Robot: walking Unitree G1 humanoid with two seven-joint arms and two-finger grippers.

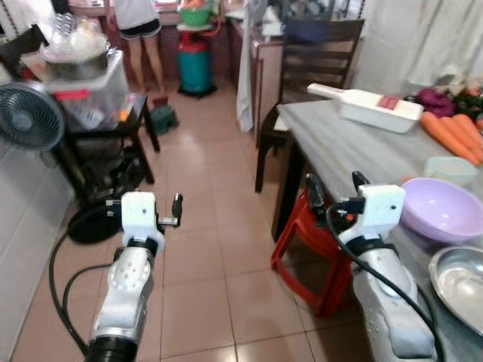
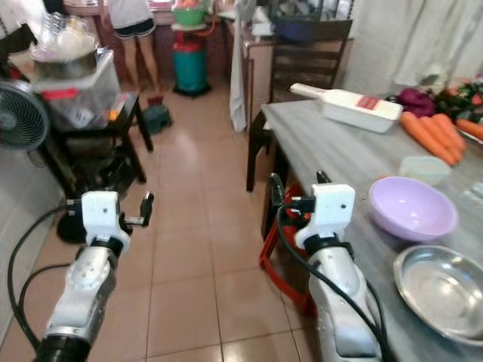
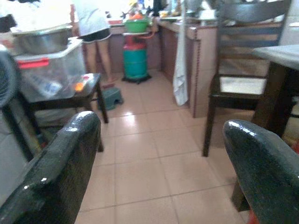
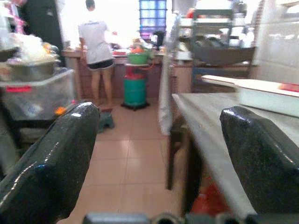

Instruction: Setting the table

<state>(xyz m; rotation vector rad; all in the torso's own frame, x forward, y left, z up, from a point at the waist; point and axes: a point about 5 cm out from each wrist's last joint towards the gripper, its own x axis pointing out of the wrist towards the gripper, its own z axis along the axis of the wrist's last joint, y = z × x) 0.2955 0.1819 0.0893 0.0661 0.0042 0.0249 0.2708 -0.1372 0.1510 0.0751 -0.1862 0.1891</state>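
A grey wood-grain table (image 1: 332,143) runs along the robot's right side, and on it sit the things for laying places: a lilac plastic bowl (image 1: 441,211) near the table's near edge, a shiny round metal plate (image 1: 460,285) just beside it and closer to the robot, and a small pale translucent tub (image 1: 450,169) just behind the bowl. Farther along the tabletop lie a bunch of orange carrots (image 1: 453,136) and a white rectangular grater with a red label and a long handle (image 1: 370,105). The right gripper (image 1: 332,196) hovers at the table's left edge, just beside the lilac bowl without touching it; its two black fingers (image 4: 56,163) stand wide apart and hold nothing, as the right wrist view confirms. The left gripper (image 1: 162,215) hangs out over the terracotta tiled floor (image 1: 204,249), well apart from the table, its fingers (image 3: 60,172) also spread wide and empty. A red plastic stool (image 1: 309,249) is tucked under the table's near end, and a dark wooden chair (image 1: 309,60) stands at its far end. On the robot's left a dark floor fan (image 1: 30,121) stands beside a low black side table (image 1: 121,124) bearing a clear plastic storage box (image 1: 87,94). At the far counter a person in dark shorts (image 1: 139,38) stands facing away, next to a teal gas cylinder (image 1: 196,68).
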